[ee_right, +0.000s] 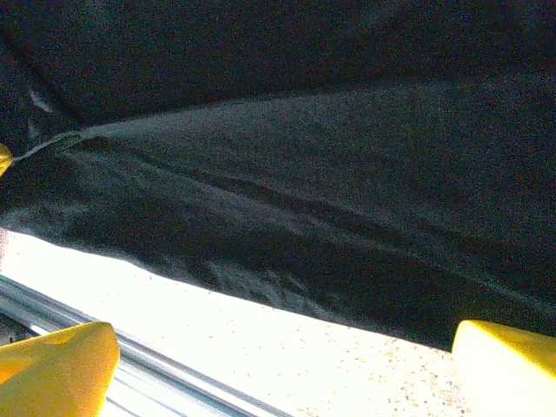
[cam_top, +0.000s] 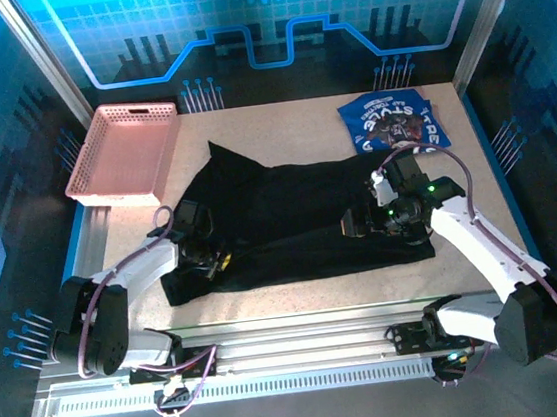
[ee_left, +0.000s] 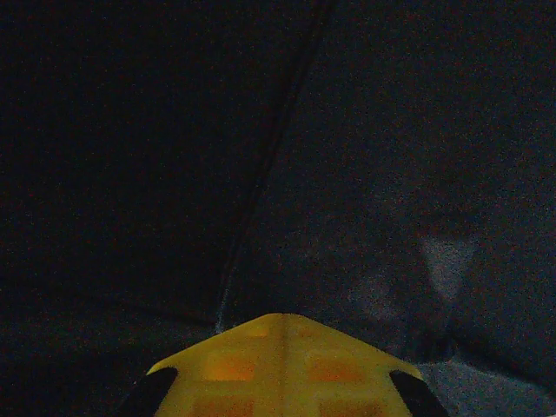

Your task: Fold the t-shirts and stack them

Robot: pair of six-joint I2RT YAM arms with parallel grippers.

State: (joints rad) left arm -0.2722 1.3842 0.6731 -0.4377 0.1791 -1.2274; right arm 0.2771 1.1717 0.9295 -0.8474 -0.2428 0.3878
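A black t-shirt lies spread out across the middle of the table. The blue t-shirt with white lettering lies folded at the back right. My left gripper is down on the black shirt's near left part. In the left wrist view its yellow fingers meet at a point in the dark cloth, shut on a pinch of it. My right gripper is well above the shirt's near right part. It stands wide open above the shirt's near hem, with nothing between its fingers.
A pink lattice basket stands at the back left corner. The speckled tabletop shows just in front of the hem, with the metal rail at the table's near edge. Bare tabletop lies between basket and blue shirt.
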